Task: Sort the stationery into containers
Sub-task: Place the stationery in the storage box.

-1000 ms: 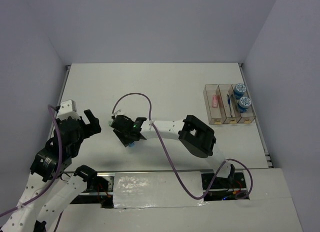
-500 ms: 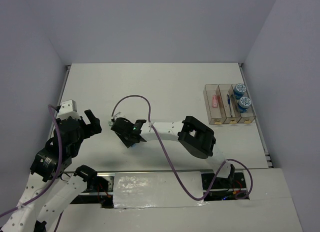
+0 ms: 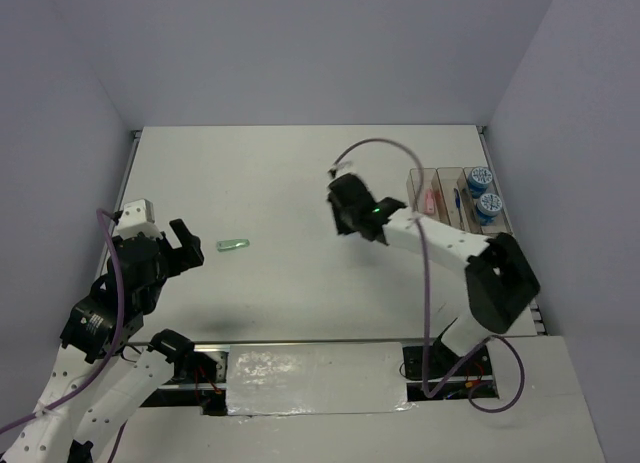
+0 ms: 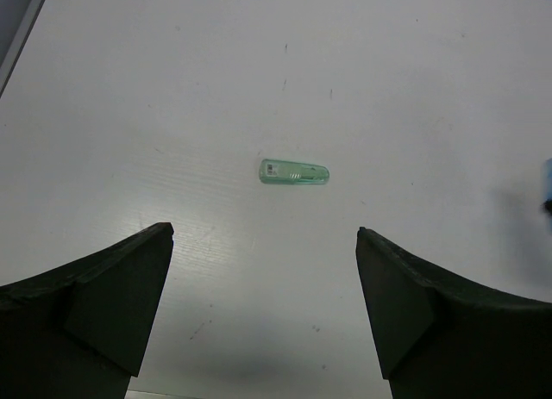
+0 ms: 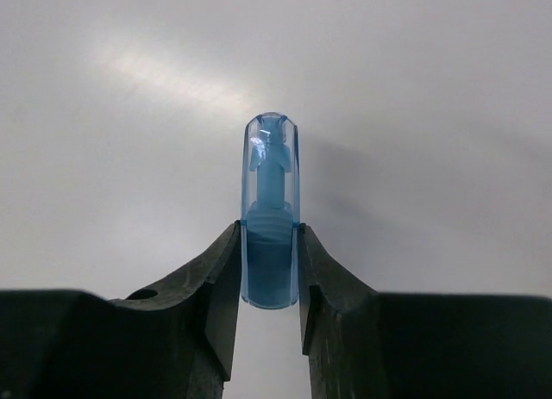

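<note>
Blue piece (image 5: 270,171) inside right tool (image 5: 270,237)

Green oblong piece (image 4: 294,171) lies flat, alone, left of centre. Blue translucent piece (image 5: 271,209) pinched in right gripper (image 5: 269,237). Three joined clear bins (image 3: 443,245), far right, hold pink piece (image 3: 431,201), blue pen (image 3: 459,205) and two patterned rolls (image 3: 489,205), left to right.

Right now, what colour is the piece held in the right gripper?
Translucent blue; the oblong piece shows best in the right wrist view.

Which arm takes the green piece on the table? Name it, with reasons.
Left. The left fingers stand open facing the green piece; the right fingers are shut on a blue piece.
</note>
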Tool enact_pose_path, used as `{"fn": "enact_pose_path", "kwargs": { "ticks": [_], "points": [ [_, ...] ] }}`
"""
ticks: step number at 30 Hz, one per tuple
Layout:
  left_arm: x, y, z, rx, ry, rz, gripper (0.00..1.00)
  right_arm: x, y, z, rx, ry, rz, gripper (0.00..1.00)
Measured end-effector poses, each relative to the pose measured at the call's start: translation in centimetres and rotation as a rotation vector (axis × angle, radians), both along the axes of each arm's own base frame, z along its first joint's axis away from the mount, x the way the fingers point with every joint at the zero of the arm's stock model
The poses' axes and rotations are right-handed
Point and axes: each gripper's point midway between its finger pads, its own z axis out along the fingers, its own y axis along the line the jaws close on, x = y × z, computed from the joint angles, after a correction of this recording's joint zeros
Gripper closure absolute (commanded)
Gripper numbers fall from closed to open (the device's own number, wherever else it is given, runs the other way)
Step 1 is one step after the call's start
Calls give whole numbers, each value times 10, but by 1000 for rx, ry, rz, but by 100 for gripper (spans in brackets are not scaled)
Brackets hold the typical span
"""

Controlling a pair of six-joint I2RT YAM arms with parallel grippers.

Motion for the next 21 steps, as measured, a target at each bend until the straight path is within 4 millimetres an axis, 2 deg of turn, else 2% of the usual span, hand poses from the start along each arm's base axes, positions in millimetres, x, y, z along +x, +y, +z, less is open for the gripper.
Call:
{"fn": "enact_pose_path", "kwargs": {
  "ticks": [3,5,8,11,13,15,21],
  "points": [
    [0,0,0,-2,-1,-3,1,58,-82,57,6,-166,-198,100],
    [-1,-1,1,-4,-4,-5,1,80,-131,79,-26,-225,-300,100],
    [-1,-1,2,-7,-9,-6,1,107,-203,90,-104,-252,-452,100],
    [-1,-1,2,-10,-11,-8,1,120,-256,84,-181,-222,-551,97],
    [-1,-1,3,-11,-13,-9,1,127,-277,79,-216,-193,-583,95],
    [-1,-2,3,-12,-13,-11,1,132,-286,75,-234,-178,-594,93],
    [-1,-2,3,-13,-13,-17,1,132,-284,58,-238,-135,-562,91]
  ]
}}
